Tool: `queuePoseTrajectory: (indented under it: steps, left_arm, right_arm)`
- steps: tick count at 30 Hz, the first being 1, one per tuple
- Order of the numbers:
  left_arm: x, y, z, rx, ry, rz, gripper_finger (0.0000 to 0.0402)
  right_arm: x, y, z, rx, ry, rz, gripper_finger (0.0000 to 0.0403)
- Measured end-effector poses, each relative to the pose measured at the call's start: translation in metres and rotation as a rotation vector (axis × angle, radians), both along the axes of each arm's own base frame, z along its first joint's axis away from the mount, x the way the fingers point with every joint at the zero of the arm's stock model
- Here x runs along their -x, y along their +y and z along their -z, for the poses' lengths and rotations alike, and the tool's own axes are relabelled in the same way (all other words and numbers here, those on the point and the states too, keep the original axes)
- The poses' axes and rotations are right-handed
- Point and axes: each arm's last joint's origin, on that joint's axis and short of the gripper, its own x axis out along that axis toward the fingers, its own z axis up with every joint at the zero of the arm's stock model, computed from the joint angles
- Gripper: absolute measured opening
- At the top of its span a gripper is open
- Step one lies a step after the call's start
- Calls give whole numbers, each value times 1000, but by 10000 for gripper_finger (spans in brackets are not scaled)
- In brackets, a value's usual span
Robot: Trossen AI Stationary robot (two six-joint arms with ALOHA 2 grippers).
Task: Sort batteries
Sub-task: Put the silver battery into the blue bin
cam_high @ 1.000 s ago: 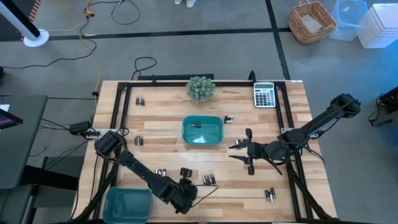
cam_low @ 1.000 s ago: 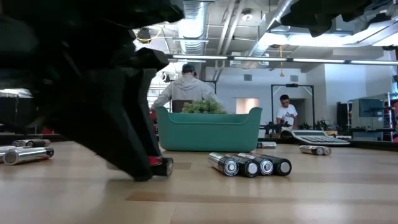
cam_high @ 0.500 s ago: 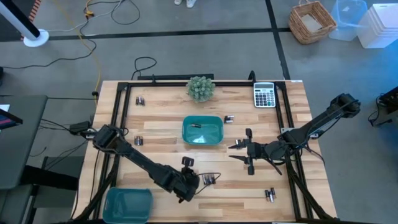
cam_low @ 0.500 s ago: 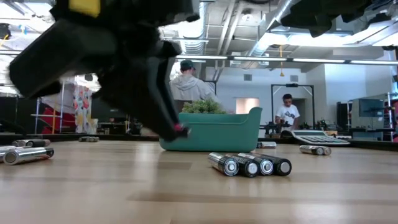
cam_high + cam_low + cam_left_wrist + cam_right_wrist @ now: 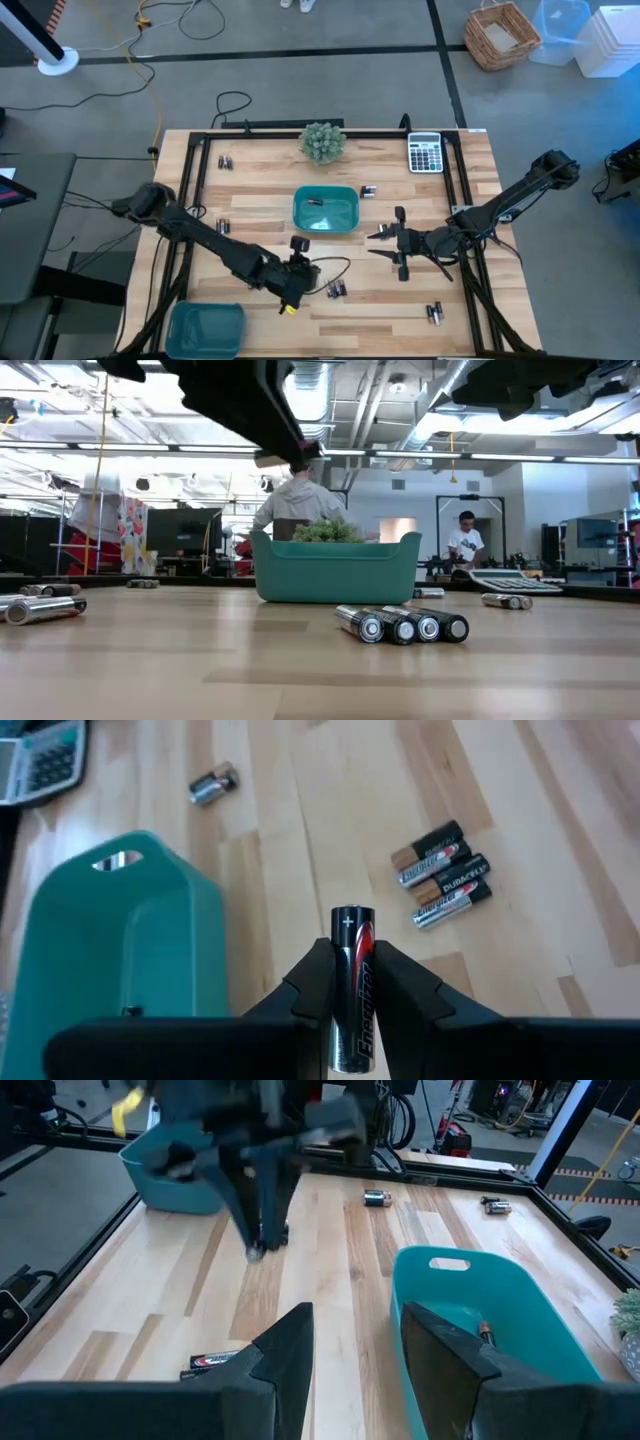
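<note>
L gripper (image 5: 352,982), jaws clamped on a black/red Energizer AA battery (image 5: 351,985), has lifted off the table (image 5: 470,300) since 1 s ago, now nr the centre teal bin (image 5: 326,209). R gripper (image 5: 385,243) unmoved, jaws open, empty. 4 AAs (image 5: 401,625) lie grouped.

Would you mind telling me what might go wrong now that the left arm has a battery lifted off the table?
The left tool pinches the battery only along its sides, so it might slip and roll. The centre tray sits close to the right tool, which hovers open; the arms could crowd each other.
</note>
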Motion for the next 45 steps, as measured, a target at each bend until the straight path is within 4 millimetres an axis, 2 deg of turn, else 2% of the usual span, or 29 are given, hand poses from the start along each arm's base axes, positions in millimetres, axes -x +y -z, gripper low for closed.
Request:
queuePoseTrajectory:
  steps: [6,12,17,23,29,34,45]
  left_arm:
    - [31,15,-10,62,-109,-8,48]
    - [68,15,-11,116,-117,6,48]
    - [98,5,-20,172,-70,42,48]
    - [133,-17,-31,335,-15,98,48]
    - [164,-36,-31,459,59,82,48]
    - [182,-43,-26,546,172,8,48]
    - [209,-58,-23,735,324,-123,48]
  right_arm:
    - [0,0,1,3,9,1,168]
    - [-1,-3,1,3,11,17,168]
    - [-5,-12,1,-6,7,59,168]
    - [-10,-23,1,-7,6,116,168]
    - [-14,-35,-1,-13,-7,171,168]
    - [-18,-45,-4,-13,-37,213,168]
    - [-20,-57,-4,-12,-41,266,168]
